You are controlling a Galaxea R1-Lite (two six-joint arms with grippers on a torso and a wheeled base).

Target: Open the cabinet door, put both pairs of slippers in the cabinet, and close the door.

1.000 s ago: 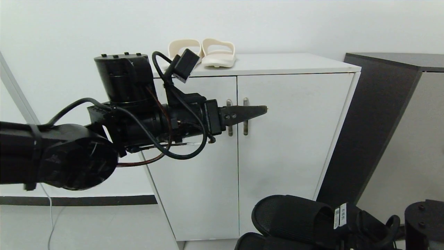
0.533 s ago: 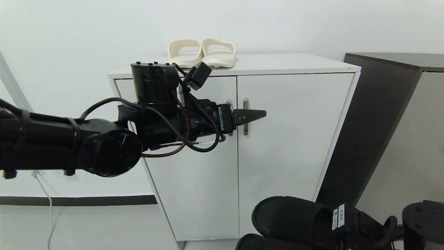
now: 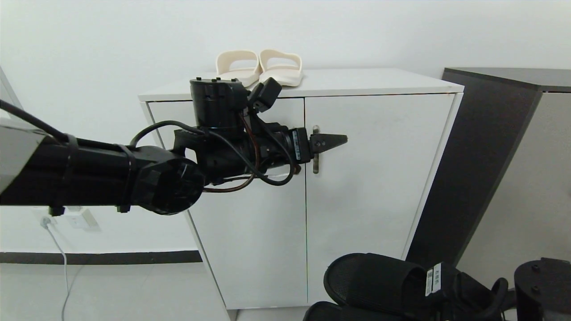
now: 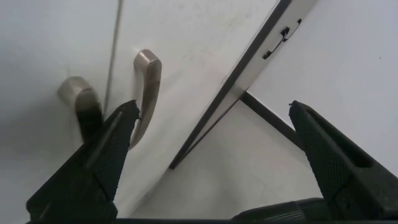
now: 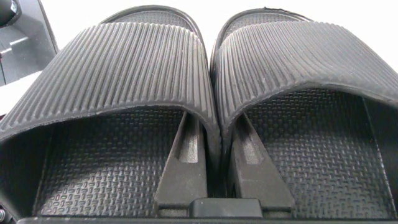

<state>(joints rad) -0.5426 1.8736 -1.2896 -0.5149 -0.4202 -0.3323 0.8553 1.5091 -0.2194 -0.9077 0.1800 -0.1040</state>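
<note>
- The cabinet (image 3: 379, 187) stands white against the wall with both doors shut. The metal handles (image 3: 316, 164) flank the centre seam.
- The cream slippers (image 3: 261, 67) sit side by side on the cabinet top, toward 11 o'clock of its surface and near the back wall.
- The black slippers (image 3: 379, 278) hang in front of the cabinet's base at 5 o'clock in the head view, carried by the right arm.
- The right wrist view gives the detail of that grip. The right claw (image 5: 216, 177) is narrow, one finger inside each slipper, and it pinches their two inner side walls together under the ribbed straps.
- The left claw (image 3: 330, 142) is level with the handles, its tip over the right door at 3 o'clock of the seam.
- The head view shows this claw edge-on as a single wedge. The left wrist view shows it spread wide, holding nothing, with one fingertip (image 4: 121, 124) just beside a handle (image 4: 147, 87).
- A dark unit (image 3: 490, 156) stands at 3 o'clock of the cabinet.
- A wall socket (image 3: 82, 218) with a cable is at 8 o'clock.
</note>
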